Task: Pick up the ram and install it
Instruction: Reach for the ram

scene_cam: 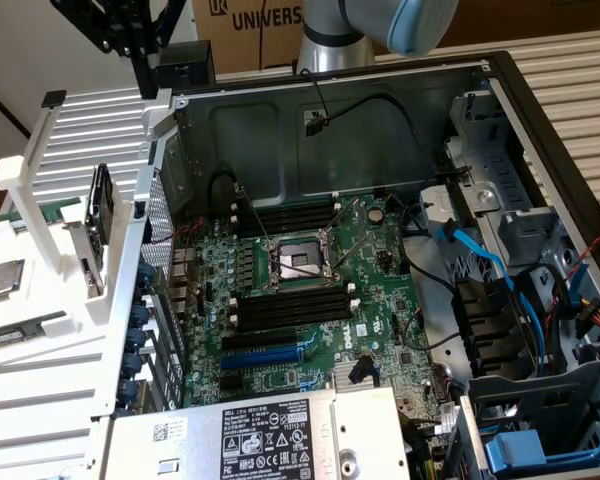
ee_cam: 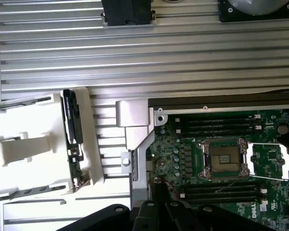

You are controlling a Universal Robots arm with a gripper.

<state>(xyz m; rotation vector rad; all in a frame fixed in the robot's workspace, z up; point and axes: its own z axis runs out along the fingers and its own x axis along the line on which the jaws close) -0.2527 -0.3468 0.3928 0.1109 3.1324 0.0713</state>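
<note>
Our gripper [scene_cam: 146, 85] hangs high over the ribbed table [ee_cam: 135, 48], above the left wall of the open computer case [scene_cam: 280, 120], near its far corner. Its jaws are drawn almost together and we see nothing between them. The ram [scene_cam: 99, 215] is not yet picked up. It stands on edge in a slot of the white rack [scene_cam: 40, 330], outside the case on the exterior view's left and well below the gripper. We judge the rack holds it upright so that its long top edge is offered for a pinch. A square silver processor chip [scene_cam: 2, 278] lies flat on the same rack. The case lies on its side, so the motherboard [scene_cam: 380, 260] faces up. Its long black memory slots [scene_cam: 285, 215] run along both sides of the processor socket [scene_cam: 295, 262], and they look empty.
</note>
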